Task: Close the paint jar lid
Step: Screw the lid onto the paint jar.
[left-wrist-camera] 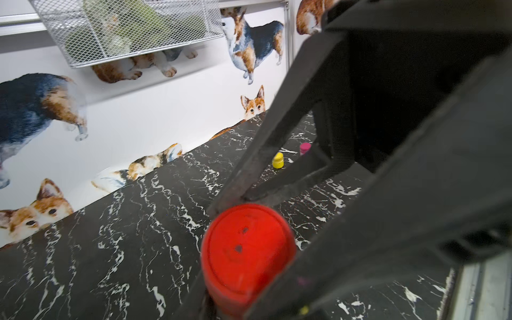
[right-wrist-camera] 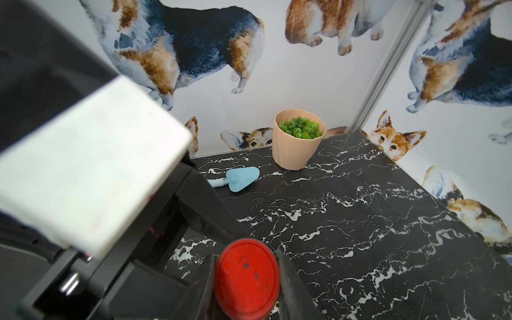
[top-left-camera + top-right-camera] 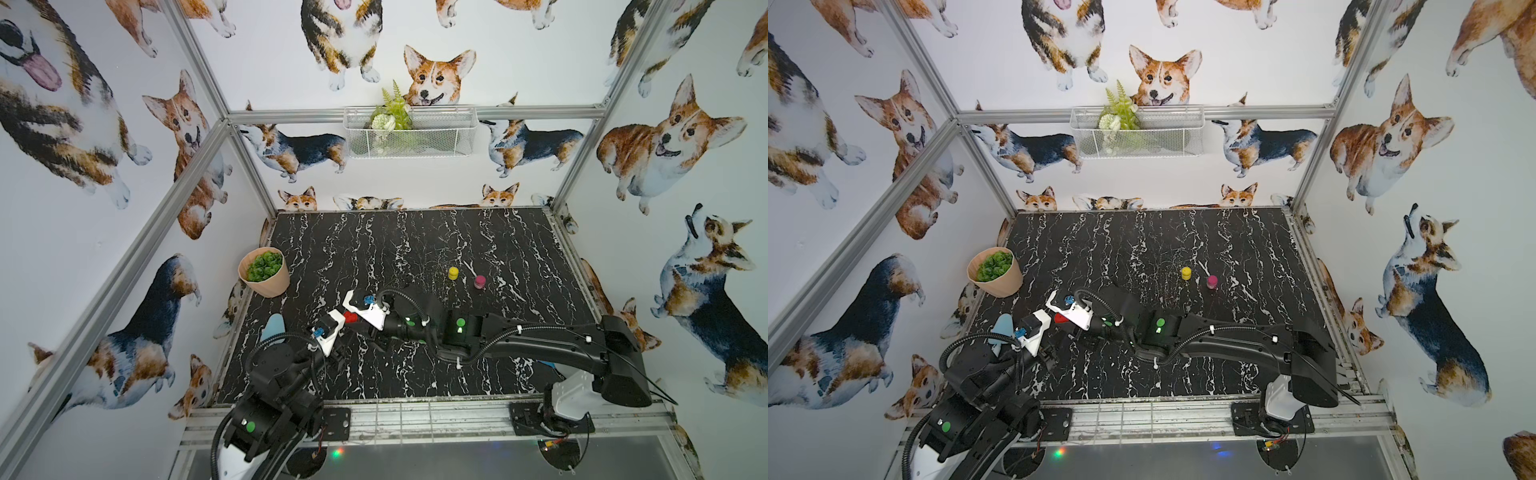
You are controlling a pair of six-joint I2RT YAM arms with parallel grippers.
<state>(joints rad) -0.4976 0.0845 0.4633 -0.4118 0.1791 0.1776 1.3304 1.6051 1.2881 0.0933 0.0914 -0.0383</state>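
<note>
A small red paint jar (image 3: 351, 318) (image 3: 1061, 319) is held up between both grippers near the table's front left. Its red lid (image 1: 245, 249) (image 2: 246, 273) sits on top of it and faces both wrist cameras. My left gripper (image 1: 230, 304) (image 3: 345, 323) is shut on the jar's body below the lid. In the right wrist view my right gripper (image 2: 248, 279) (image 3: 355, 314) has a finger (image 2: 286, 279) pressed against each side of the lid. The jar's lower part is hidden by the fingers.
A yellow jar (image 3: 453, 273) and a pink jar (image 3: 480, 281) stand to the right on the black marble table (image 3: 415, 249). A peach plant pot (image 3: 264, 272) and a blue trowel (image 2: 241, 179) are at the left edge. A wire basket (image 3: 409, 131) hangs on the back wall.
</note>
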